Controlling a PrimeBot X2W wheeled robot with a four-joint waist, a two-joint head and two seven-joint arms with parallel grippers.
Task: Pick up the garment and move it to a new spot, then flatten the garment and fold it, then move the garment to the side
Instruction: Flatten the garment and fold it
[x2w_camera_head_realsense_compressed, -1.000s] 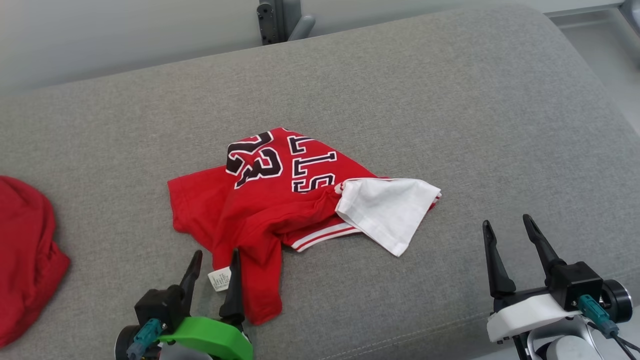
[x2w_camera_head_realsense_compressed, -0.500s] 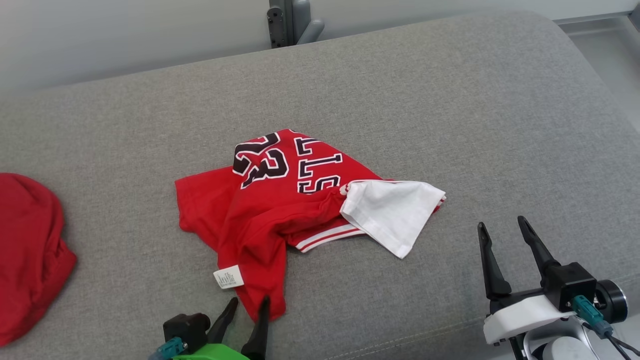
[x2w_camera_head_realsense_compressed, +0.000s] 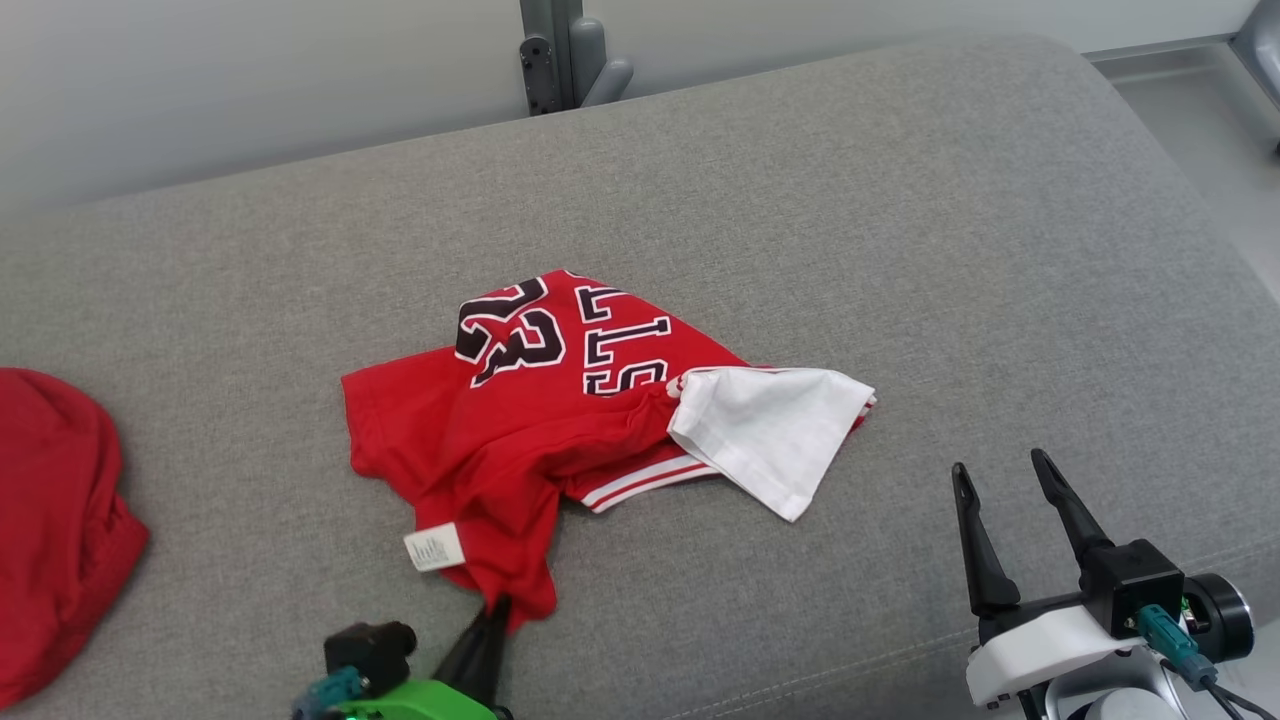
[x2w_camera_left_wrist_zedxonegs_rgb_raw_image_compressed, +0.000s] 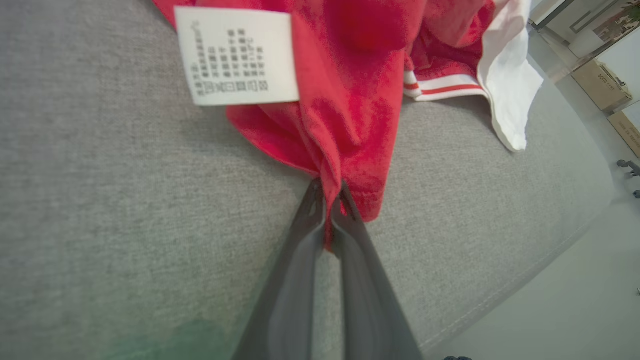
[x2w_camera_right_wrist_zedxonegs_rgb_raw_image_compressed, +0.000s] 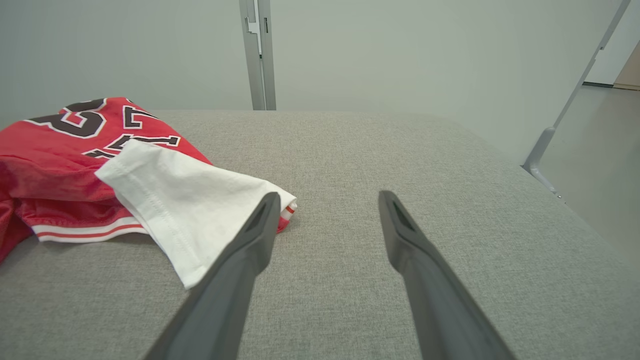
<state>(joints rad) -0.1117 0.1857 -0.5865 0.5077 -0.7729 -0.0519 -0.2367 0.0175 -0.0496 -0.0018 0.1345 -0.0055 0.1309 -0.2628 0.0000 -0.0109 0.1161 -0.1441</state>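
A crumpled red garment (x2w_camera_head_realsense_compressed: 520, 440) with black "23" lettering and a white sleeve (x2w_camera_head_realsense_compressed: 770, 435) lies in the middle of the grey cushion (x2w_camera_head_realsense_compressed: 900, 250). Its white care label (x2w_camera_head_realsense_compressed: 433, 548) hangs at the near edge. My left gripper (x2w_camera_head_realsense_compressed: 493, 612) is shut on the garment's near red corner; in the left wrist view the fabric (x2w_camera_left_wrist_zedxonegs_rgb_raw_image_compressed: 345, 125) is pinched between the dark fingertips (x2w_camera_left_wrist_zedxonegs_rgb_raw_image_compressed: 311, 210). Off to the lower right my right gripper (x2w_camera_head_realsense_compressed: 1000, 475) stands open above bare cushion, clear of the sleeve. In the right wrist view the garment (x2w_camera_right_wrist_zedxonegs_rgb_raw_image_compressed: 60, 155) lies left of the open gripper (x2w_camera_right_wrist_zedxonegs_rgb_raw_image_compressed: 325, 200).
A second red cloth (x2w_camera_head_realsense_compressed: 55, 520) lies at the cushion's left edge. A grey metal post (x2w_camera_head_realsense_compressed: 560, 50) rises behind the cushion. The cushion's front edge runs close to both grippers, and floor (x2w_camera_left_wrist_zedxonegs_rgb_raw_image_compressed: 550, 310) lies beyond it to the right.
My left gripper pulled back toward the front edge, then closed on the garment's near corner. The head camera shifted slightly. The right gripper stayed open.
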